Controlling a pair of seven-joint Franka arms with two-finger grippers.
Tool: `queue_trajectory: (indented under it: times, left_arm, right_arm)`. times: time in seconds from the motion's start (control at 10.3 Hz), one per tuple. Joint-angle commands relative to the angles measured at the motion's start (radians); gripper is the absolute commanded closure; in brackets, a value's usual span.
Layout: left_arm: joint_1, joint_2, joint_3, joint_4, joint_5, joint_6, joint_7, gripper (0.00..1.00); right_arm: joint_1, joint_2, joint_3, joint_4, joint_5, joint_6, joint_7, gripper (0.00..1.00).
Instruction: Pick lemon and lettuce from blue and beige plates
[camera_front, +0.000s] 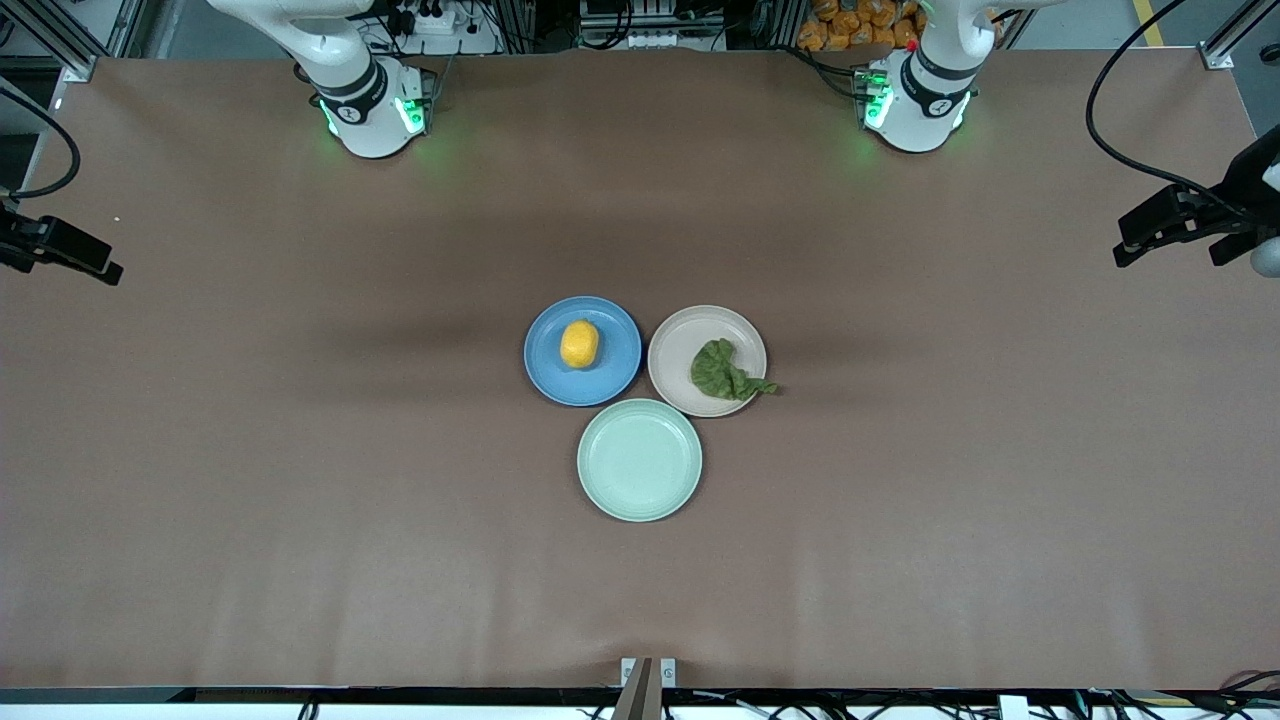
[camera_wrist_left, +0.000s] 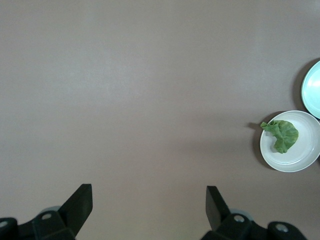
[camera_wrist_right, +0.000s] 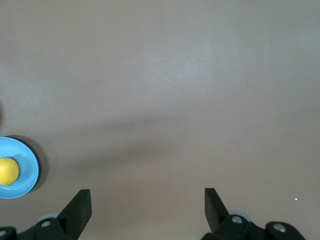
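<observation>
A yellow-orange lemon (camera_front: 579, 343) lies on the blue plate (camera_front: 615, 375), also seen in the right wrist view as lemon (camera_wrist_right: 7, 171) on blue plate (camera_wrist_right: 30, 172). Dark green lettuce (camera_front: 722, 372) rests on the beige plate (camera_front: 680, 345) beside it, its tail hanging over the rim; the left wrist view shows the lettuce (camera_wrist_left: 282, 135) on its beige plate (camera_wrist_left: 302, 160). My left gripper (camera_wrist_left: 149, 192) hangs open, high over bare table at the left arm's end. My right gripper (camera_wrist_right: 147, 196) hangs open, high over bare table at the right arm's end. Neither holds anything.
An empty mint-green plate (camera_front: 639, 460) sits nearer the front camera, touching both other plates. Brown table covering (camera_front: 300, 500) stretches all round the plates. Both arm bases (camera_front: 375, 110) stand along the table's edge farthest from the front camera.
</observation>
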Motion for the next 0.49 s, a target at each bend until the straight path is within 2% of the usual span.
queue_trajectory:
  times: [0.0, 0.39]
  left_arm:
    - [0.000, 0.000, 0.006, 0.009, -0.008, 0.002, 0.021, 0.00]
    - [-0.003, 0.002, 0.006, 0.009, -0.009, 0.002, 0.012, 0.00]
  right_arm:
    - [0.000, 0.011, 0.003, 0.025, -0.010, -0.015, 0.001, 0.00]
    - [0.002, 0.011, 0.003, 0.024, -0.010, -0.015, 0.001, 0.00]
